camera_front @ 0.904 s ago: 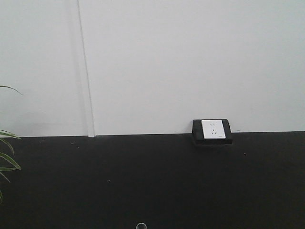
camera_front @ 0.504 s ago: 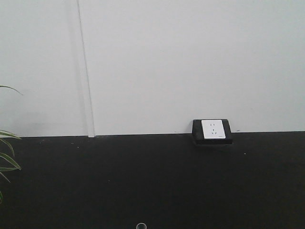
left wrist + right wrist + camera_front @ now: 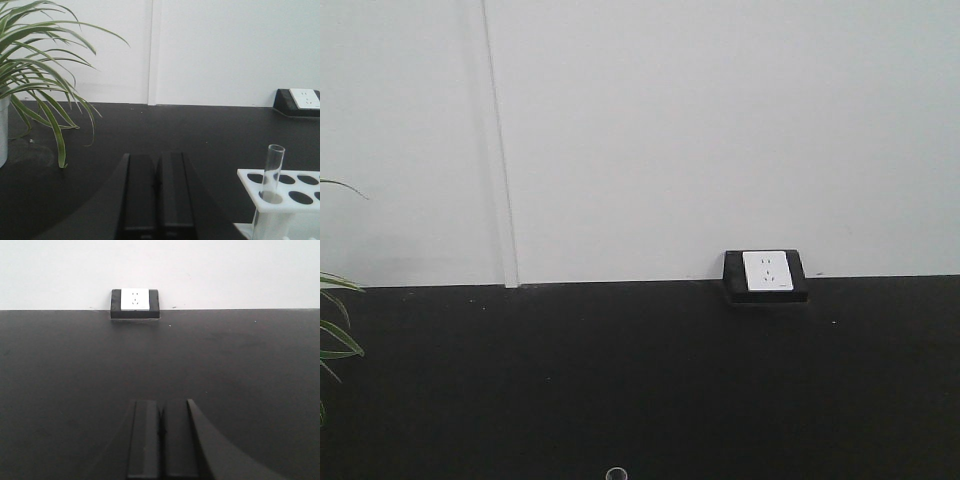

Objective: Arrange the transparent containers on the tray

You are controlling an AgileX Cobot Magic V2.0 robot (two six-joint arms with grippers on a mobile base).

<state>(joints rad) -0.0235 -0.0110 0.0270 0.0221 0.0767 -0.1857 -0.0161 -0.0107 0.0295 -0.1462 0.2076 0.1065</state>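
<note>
The right gripper (image 3: 160,407) reaches in from the bottom edge, its two black fingers (image 3: 145,440) pressed flat against each other with only a thin seam between them and nothing held. It sits above a matte black tabletop (image 3: 240,355). At the far edge, against the white wall (image 3: 225,270), a white power socket (image 3: 134,299) sits in a black housing (image 3: 115,304), left of centre.

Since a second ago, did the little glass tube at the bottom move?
No. The glass tube stays at the bottom edge, same spot left of the wall socket.
</note>
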